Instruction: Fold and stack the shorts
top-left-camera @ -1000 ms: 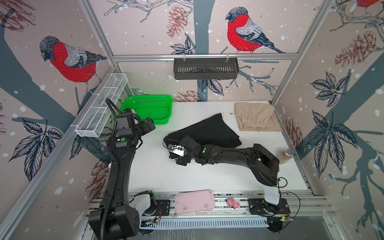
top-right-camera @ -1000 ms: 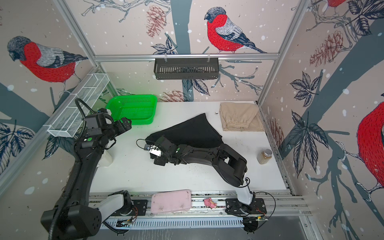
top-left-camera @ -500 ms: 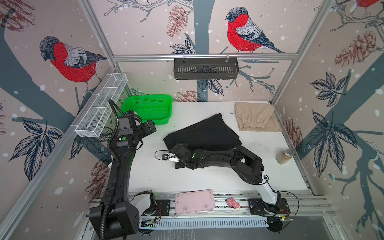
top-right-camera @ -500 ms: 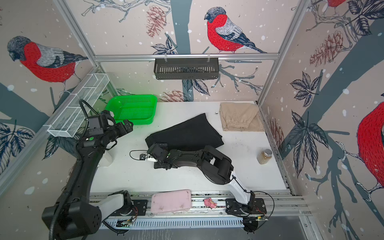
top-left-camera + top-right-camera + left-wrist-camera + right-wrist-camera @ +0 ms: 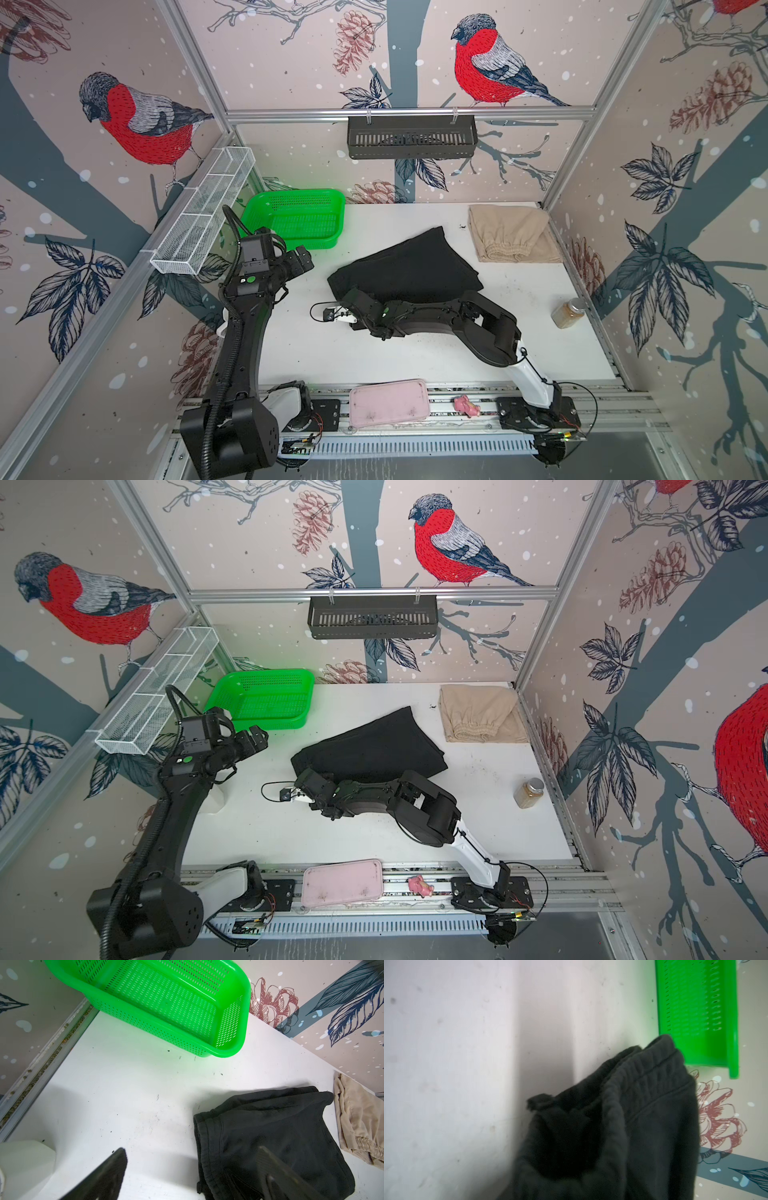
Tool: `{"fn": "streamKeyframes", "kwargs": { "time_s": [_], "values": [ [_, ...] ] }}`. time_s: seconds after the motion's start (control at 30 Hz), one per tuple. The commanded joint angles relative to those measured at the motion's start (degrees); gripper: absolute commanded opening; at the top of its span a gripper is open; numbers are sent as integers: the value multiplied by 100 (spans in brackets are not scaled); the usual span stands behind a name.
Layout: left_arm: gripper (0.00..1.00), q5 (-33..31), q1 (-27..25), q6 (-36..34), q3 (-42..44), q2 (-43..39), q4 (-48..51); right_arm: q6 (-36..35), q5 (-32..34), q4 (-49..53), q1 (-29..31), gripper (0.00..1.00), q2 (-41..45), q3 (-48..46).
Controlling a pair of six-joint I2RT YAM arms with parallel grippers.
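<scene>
In both top views the black shorts (image 5: 409, 266) (image 5: 370, 746) lie mid-table, already doubled over, with the gathered waistband end toward the left arm. The beige shorts (image 5: 513, 237) lie folded in the far right corner, well apart from them. The step in hand looks like taking the black pair by its waistband corner. To do it well, the pinch should catch every layer at that corner, and the lift should be low and slow so the fold does not fall open.

The right gripper (image 5: 347, 293) (image 5: 307, 777) sits low at that near-left corner. Its arm is stretched almost flat across the table (image 5: 332, 353), reaching past the middle. Black fingers against black cloth hide the jaws, so I cannot tell whether they are clamped on it. The left gripper (image 5: 301, 262) (image 5: 253, 739) hangs raised beside the green basket (image 5: 299, 192) (image 5: 266, 672), with its arm upright and elbow bent.

The left wrist view shows the left gripper (image 5: 192, 1149) spread wide and holding nothing. One finger is over bare table (image 5: 124, 1084), the other over the black shorts (image 5: 280, 1130). The beige shorts (image 5: 357, 1118) and the green basket (image 5: 145, 1028) lie beyond.

The right wrist view shows the black shorts (image 5: 633, 1126) bunched close, waistband ribs rising toward the camera. No fingers show here. A second hold from the left arm would likely steady the far layers.
</scene>
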State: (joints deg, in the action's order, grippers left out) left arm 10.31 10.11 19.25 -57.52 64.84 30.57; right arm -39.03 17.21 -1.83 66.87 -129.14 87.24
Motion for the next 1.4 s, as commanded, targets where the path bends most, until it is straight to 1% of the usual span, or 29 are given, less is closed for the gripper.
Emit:
{"fn": "streamKeyframes", "kwargs": {
  "time_s": [0.0,0.03,0.13,0.23,0.37,0.47,0.63,0.77,0.97,1.1,1.37],
  "values": [
    [97,-91,10,221,236,-23,-62,278,-552,279,-88,12,-20,-14],
    [97,25,17,289,372,-38,-131,376,-707,254,-133,7,8,-35],
    [97,336,16,561,714,-3,-297,695,-1158,6,-272,4,168,-206],
    [97,731,13,796,999,79,-523,1063,-1606,-424,-407,3,396,-509],
    [97,1175,17,1123,1319,257,-849,1441,-1876,-891,-492,3,495,-770],
    [97,1589,14,1137,1423,475,-1036,1670,-2052,-1160,-530,3,521,-900],
    [97,2496,17,1521,2020,667,-1977,1964,-2289,-1561,-579,2,586,-1086],
    [97,2572,9,1618,2271,762,-2313,2283,-2581,-1958,-694,1,718,-1294],
    [97,2996,4,2050,2707,914,-3400,2741,-2944,-2434,-890,1,887,-1500],
    [97,3100,-43,2208,2876,943,-3853,2728,-2946,-2471,-879,1,856,-1465],
    [97,3153,-79,2373,2861,874,-4154,2588,-2813,-2458,-758,1,799,-1439]
  ]
}}
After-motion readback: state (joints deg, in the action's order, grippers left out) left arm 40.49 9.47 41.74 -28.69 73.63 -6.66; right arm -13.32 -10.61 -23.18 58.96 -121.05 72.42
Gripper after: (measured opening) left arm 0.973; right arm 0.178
